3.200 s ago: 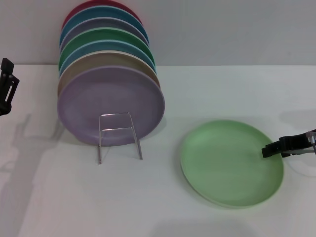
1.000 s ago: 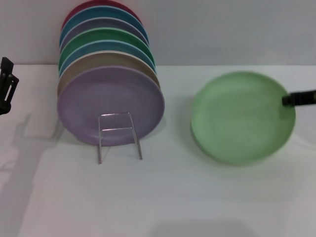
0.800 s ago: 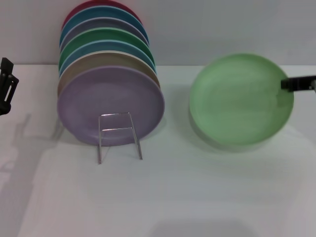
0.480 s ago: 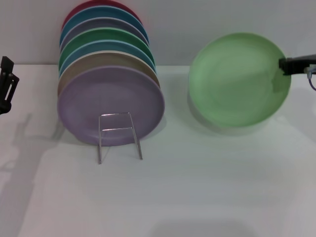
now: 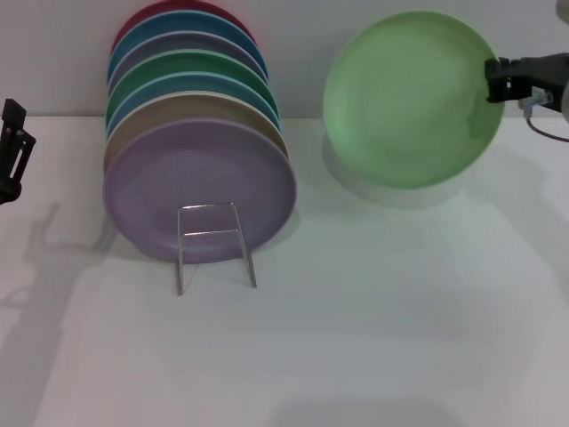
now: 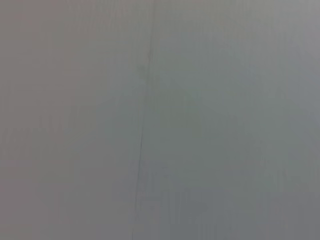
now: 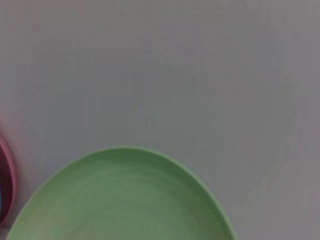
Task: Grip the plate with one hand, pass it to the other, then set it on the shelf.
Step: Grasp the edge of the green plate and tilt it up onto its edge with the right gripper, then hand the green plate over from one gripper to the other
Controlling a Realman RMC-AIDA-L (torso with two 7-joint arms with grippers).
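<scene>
The pale mint-green plate (image 5: 409, 96) hangs in the air at the upper right of the head view, tilted up so its face is towards me. My right gripper (image 5: 498, 80) is shut on its right rim. The plate also fills the lower part of the right wrist view (image 7: 120, 200). The chrome wire shelf (image 5: 213, 245) stands on the table at the left, in front of the lavender plate (image 5: 200, 189). My left gripper (image 5: 11, 151) is parked at the far left edge, away from the plate.
A row of several coloured plates (image 5: 191, 84) stands on edge behind the lavender one, near the back wall. The white table (image 5: 373, 311) stretches in front. The left wrist view shows only a plain grey surface.
My right gripper has lifted the mint-green plate off the table, raising it up and slightly left while tilting it upright. The left arm has not moved.
</scene>
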